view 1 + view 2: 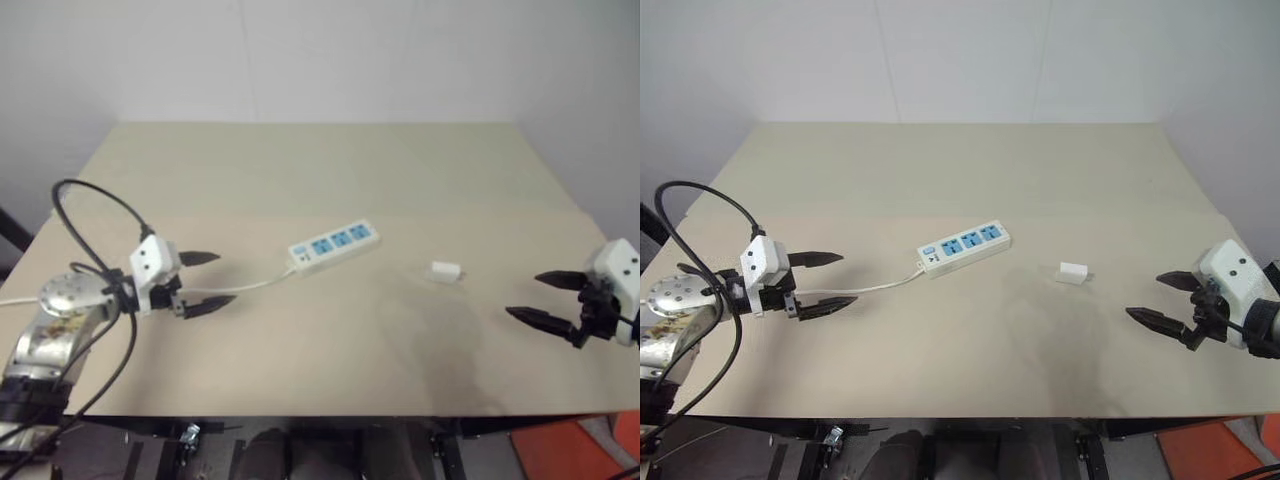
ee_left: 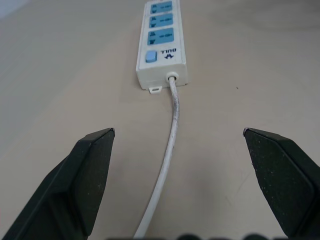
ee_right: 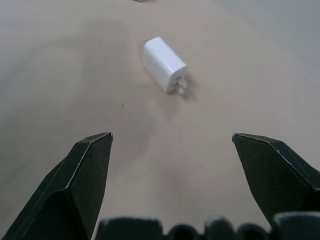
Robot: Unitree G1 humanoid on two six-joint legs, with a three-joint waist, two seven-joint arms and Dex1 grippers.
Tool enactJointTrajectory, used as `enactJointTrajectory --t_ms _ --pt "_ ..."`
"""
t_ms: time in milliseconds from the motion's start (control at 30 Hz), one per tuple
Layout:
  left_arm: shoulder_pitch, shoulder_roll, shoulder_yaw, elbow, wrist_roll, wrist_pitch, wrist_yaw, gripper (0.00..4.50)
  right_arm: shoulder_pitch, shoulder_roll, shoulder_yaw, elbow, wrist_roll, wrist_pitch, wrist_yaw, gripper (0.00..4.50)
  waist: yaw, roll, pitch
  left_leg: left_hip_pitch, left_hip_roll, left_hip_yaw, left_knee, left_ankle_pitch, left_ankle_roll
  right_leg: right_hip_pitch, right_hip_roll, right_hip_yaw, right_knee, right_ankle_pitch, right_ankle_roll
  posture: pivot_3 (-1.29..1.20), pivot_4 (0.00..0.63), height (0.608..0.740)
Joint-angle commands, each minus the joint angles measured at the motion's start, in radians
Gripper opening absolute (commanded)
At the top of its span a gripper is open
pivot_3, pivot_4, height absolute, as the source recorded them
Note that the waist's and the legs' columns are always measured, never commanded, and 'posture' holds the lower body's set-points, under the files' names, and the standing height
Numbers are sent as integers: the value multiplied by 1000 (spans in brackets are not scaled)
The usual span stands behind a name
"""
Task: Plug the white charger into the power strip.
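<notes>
The white charger [image 1: 446, 272] lies on its side on the beige table [image 1: 330, 170], right of centre, its metal prongs visible in the right wrist view [image 3: 165, 64]. The power strip [image 1: 334, 246], white with three blue sockets, lies at an angle near the middle; its thin cord [image 1: 250, 286] runs left toward my left gripper [image 1: 208, 283]. That gripper hovers open at the left, the cord passing between its fingers [image 2: 90, 175] in its wrist view, the power strip [image 2: 162, 45] beyond. My right gripper [image 1: 544, 298] is open at the right edge, facing the charger with a gap between them.
The table has a near edge [image 1: 300, 412] just below both grippers and a white wall behind its far edge. A black cable [image 1: 95, 200] loops over my left arm. An orange object [image 1: 570, 450] sits on the floor at the lower right.
</notes>
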Motion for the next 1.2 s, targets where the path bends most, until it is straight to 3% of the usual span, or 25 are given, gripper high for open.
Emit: enactJointTrajectory --t_ms 33,400,500,833,1000,1200 --pt "-19 -6 45 0 8 -4 -9 4489 4 -5 -42 -25 6 -26 -4 4500 1 0 0 0 0 0 0 0 0 0 0 0 0 0 0 0 150 740" --pt "-45 -26 49 32 36 -9 -27 4489 26 -1 -50 -36 11 -28 -11 4500 2 0 0 0 0 0 0 0 0 0 0 0 0 0 0 0 150 740" --pt "-102 -96 44 108 19 -3 -23 4489 19 5 -45 -41 16 -28 -19 4500 3 0 0 0 0 0 0 0 0 0 0 0 0 0 0 0 150 740" --pt "-450 -391 12 687 87 -255 -205 4489 -16 76 14 -133 29 -5 -94 4500 14 -1 0 -2 -3 -2 1 0 0 2 0 -3 -1 0 0 0 150 740" --pt "-602 -493 17 950 156 -374 -199 4489 29 124 6 -213 31 8 -145 4500 18 -2 1 -4 -4 -2 2 0 0 1 -1 -3 -2 1 1 0 150 740" --pt "-687 -553 -1 1115 264 -490 -106 4489 75 142 -20 -278 44 30 -186 4500 14 -3 1 -5 -4 -3 2 0 0 0 0 -3 -2 1 1 0 150 740"
